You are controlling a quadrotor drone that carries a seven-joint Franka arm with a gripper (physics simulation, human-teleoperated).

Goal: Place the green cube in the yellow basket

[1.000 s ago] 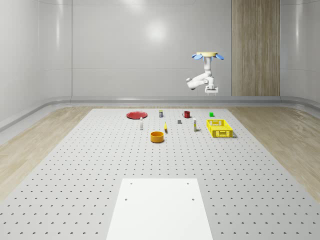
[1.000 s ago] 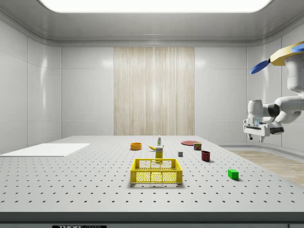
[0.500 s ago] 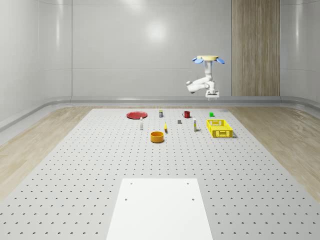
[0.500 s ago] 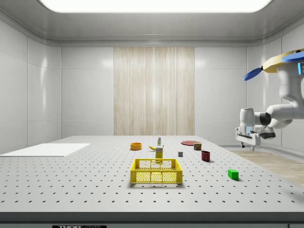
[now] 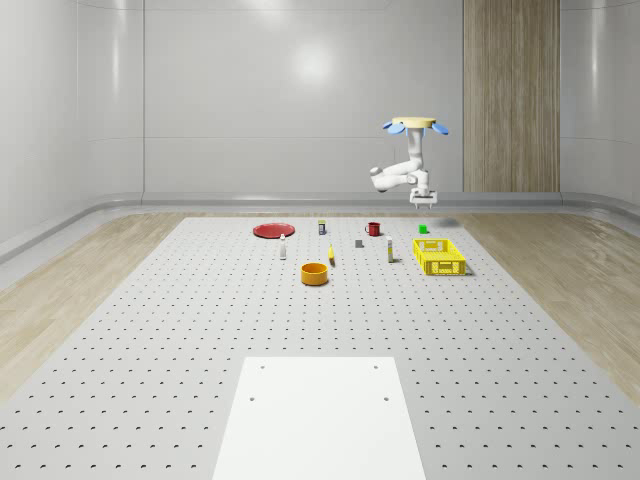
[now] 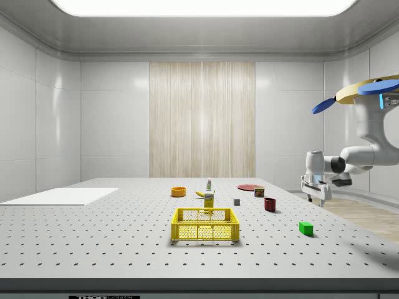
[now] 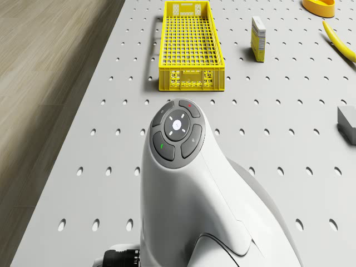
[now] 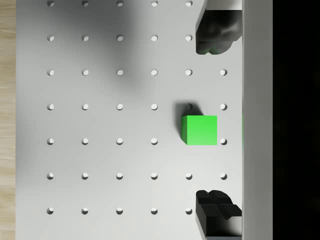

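Early stage: nothing grasped yet. The drone hovers at upper right of the side view, above the table's far-right end. Yellow basket sits empty at centre. Green cube lies on the table at lower right, well apart from it. Gripper hangs above the cube, jaws spread wide, holding nothing; descent, grasp and carry remain.

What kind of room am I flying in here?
Likely a simulated lab test room: a large perforated table, plain glossy white walls, and small props such as the yellow basket and green cube.
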